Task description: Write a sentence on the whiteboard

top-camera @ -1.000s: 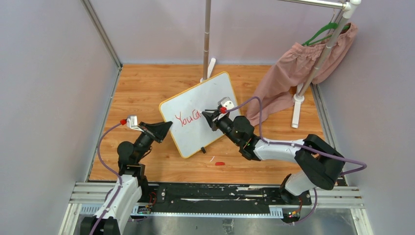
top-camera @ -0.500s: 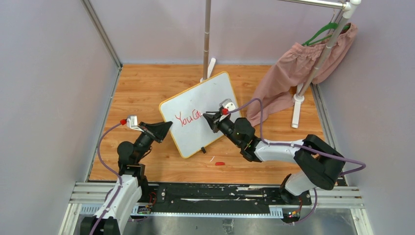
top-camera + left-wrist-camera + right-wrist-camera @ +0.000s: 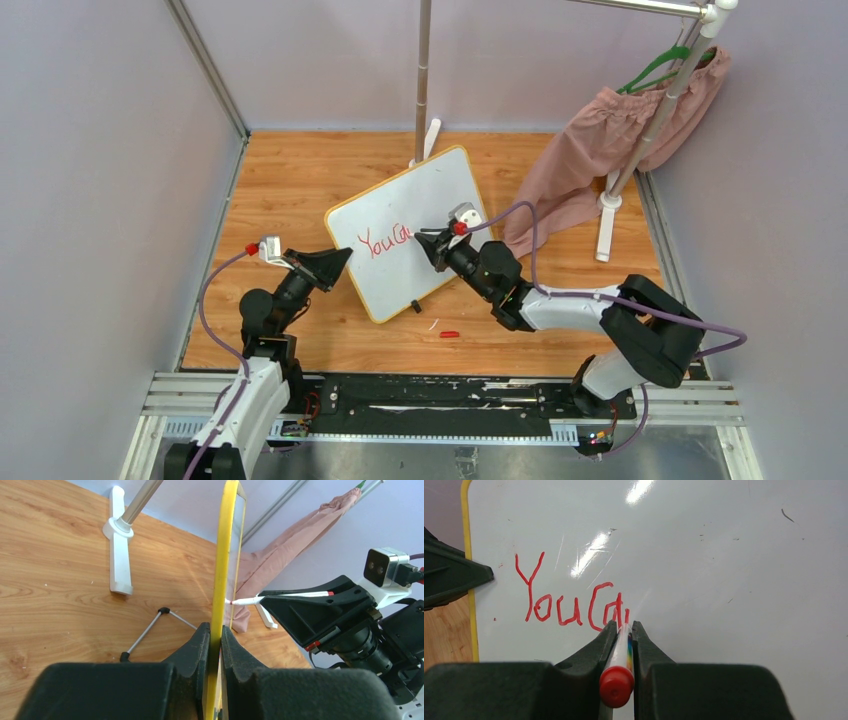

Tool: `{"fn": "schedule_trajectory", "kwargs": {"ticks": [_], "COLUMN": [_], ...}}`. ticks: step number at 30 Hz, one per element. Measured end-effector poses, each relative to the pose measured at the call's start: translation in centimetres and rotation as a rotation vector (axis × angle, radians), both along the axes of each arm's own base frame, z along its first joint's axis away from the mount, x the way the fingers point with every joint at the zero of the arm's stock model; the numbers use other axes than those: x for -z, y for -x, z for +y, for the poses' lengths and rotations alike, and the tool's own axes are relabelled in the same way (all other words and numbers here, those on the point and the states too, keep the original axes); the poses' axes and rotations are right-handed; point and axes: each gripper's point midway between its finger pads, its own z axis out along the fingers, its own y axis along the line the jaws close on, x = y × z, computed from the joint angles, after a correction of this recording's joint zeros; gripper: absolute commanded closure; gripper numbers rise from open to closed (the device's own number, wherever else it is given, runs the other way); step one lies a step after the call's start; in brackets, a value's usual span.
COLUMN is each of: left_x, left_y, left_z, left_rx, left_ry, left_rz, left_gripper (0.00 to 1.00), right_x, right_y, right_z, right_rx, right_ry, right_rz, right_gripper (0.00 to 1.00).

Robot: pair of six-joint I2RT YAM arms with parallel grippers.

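Observation:
The whiteboard (image 3: 410, 235), white with a yellow rim (image 3: 221, 575), stands tilted on the wooden floor. Red letters of the sentence (image 3: 569, 602) read "You Ca" plus one short stroke; the same writing (image 3: 383, 240) shows from above. My left gripper (image 3: 345, 258) is shut on the board's left edge, its pads (image 3: 202, 637) pinching the yellow rim. My right gripper (image 3: 625, 625) is shut on a white marker with a red end (image 3: 617, 685). The marker tip (image 3: 231, 601) touches the board just right of the last letter.
A red marker cap (image 3: 449, 333) lies on the floor in front of the board. A clothes rack pole (image 3: 423, 70) stands behind the board, its white foot (image 3: 119, 555) on the floor. Pink cloth (image 3: 600, 150) hangs from a rack at the right.
The right gripper has shifted slightly, adding a short red stroke after "Ca". The left gripper and board have held still.

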Motion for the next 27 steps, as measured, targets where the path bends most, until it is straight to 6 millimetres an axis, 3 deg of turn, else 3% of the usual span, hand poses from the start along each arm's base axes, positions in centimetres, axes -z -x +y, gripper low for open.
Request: {"fn": "schedule_trajectory", "kwargs": {"ticks": [8, 27], "left_x": [0.0, 0.0], "left_y": [0.0, 0.0], "left_z": [0.0, 0.0], "left_rx": [0.002, 0.000], "left_ry": [-0.001, -0.001], "left_rz": [-0.002, -0.002], "left_gripper": [1.00, 1.00], "right_x": [-1.3, -1.4], "right_y": [-0.5, -1.3], "right_z": [0.6, 0.0], "right_rx": [0.001, 0.024], "right_ry": [-0.012, -0.009], "right_rz": [-0.019, -0.021], "right_gripper": [1.00, 1.00]}}
